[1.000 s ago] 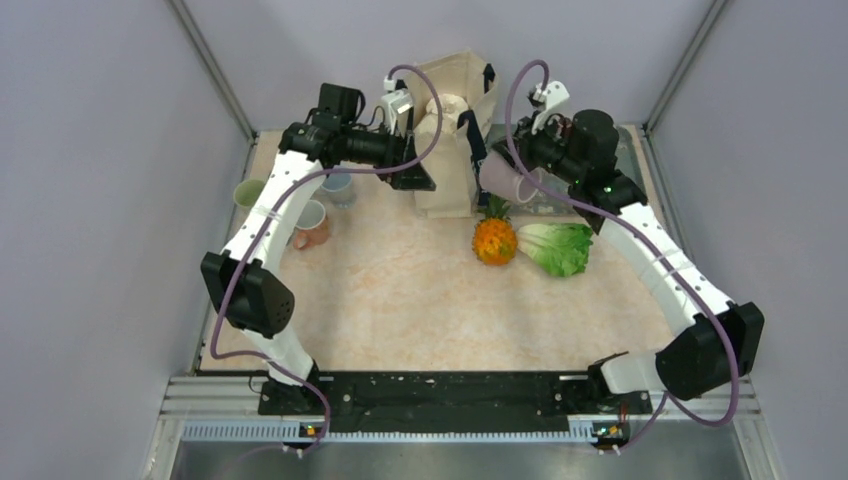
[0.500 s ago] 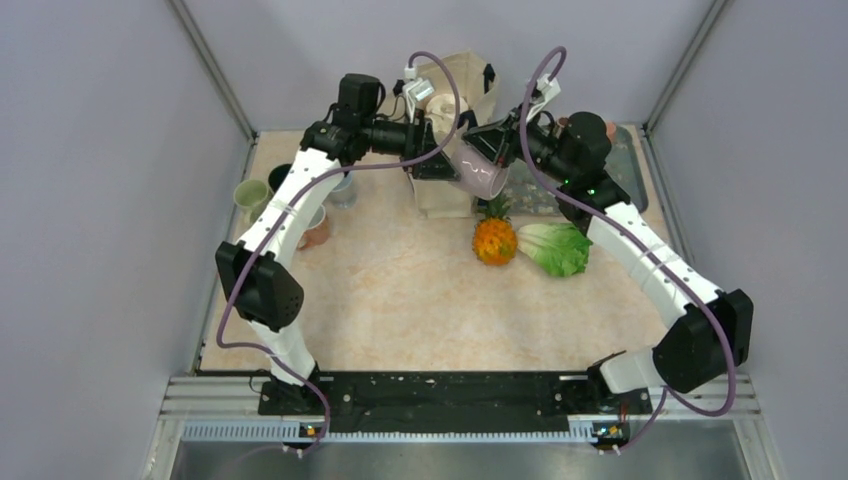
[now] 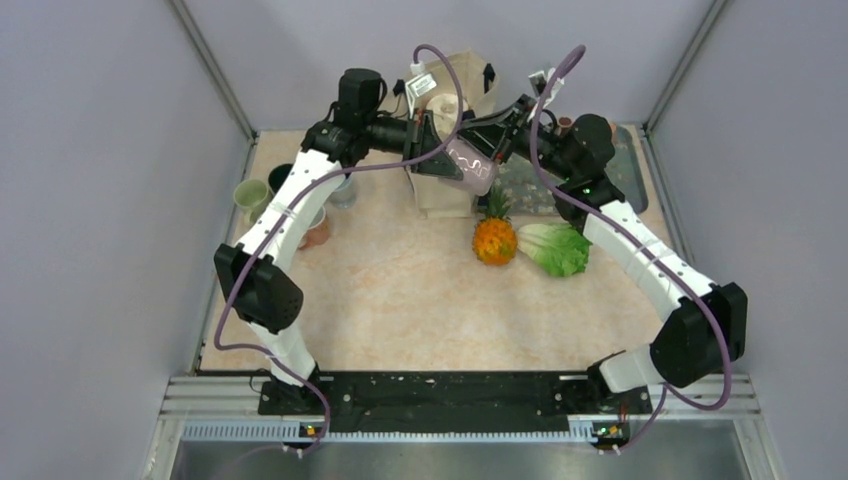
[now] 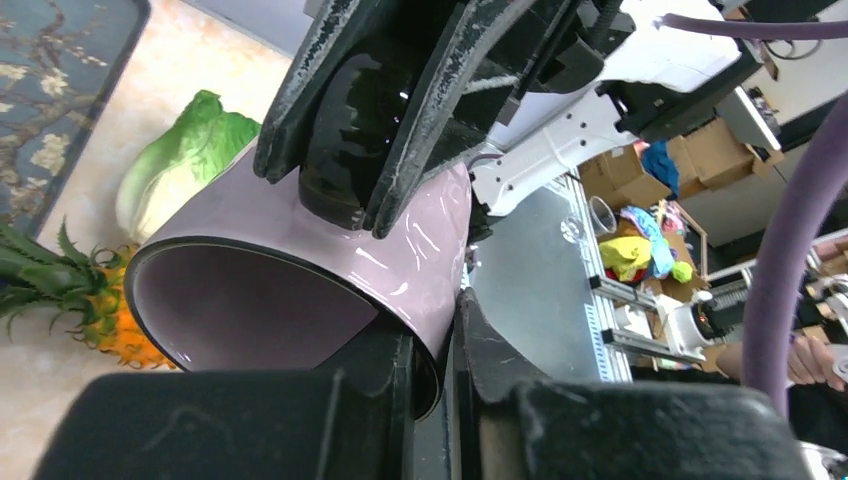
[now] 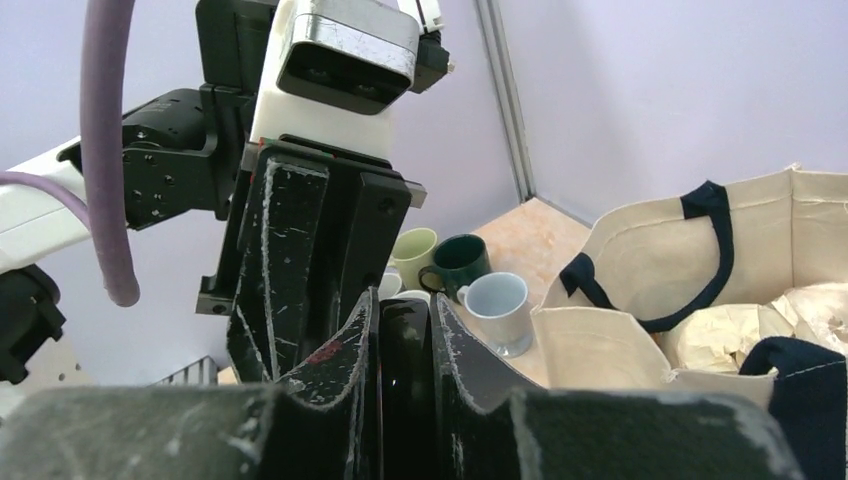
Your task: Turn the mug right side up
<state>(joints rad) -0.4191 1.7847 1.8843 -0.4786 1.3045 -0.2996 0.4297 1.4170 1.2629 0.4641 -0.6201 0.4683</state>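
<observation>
We've got the mug (image 3: 470,166) up in the air just in front of the bag (image 3: 470,85), tipped sideways. Left gripper (image 3: 444,163) pinches its rim, and right gripper (image 3: 496,148) is clamped on its handle.

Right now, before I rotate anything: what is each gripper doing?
Left gripper: jaws closed on the rim of the mug.
Right gripper: jaws closed on the mug too.
</observation>
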